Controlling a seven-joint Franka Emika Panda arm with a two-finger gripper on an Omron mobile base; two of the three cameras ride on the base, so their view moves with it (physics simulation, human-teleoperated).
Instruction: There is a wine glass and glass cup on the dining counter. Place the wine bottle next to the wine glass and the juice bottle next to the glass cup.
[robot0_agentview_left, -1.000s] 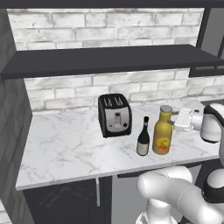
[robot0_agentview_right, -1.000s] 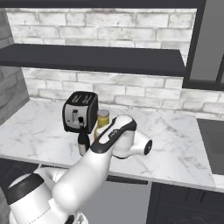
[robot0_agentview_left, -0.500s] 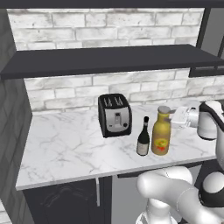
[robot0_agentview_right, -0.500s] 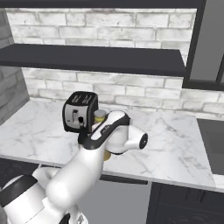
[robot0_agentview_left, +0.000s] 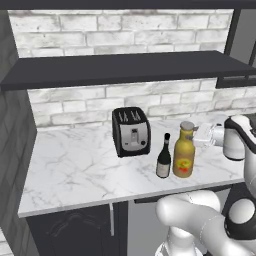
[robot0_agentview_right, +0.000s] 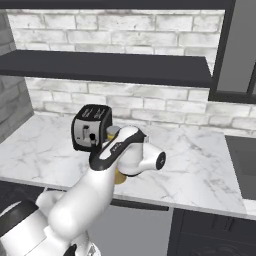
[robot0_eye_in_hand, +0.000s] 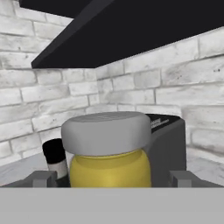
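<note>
Juice bottle (robot0_eye_in_hand: 107, 153) fills the lower middle of my hand view, its grey cap level with my hand (robot0_eye_in_hand: 109, 178), fingers spread either side and not yet touching. I judge it heavy, rigid and smooth, so I'd grip the neck just under the cap. Wine bottle (robot0_agentview_left: 163, 157) stands just beside it at the centre of the left base view; the toaster (robot0_agentview_left: 131, 131) sits behind on the bench (robot0_agentview_left: 75, 170).

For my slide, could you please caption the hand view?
Open gripper straddling the grey-capped amber juice bottle, black toaster behind.
</note>
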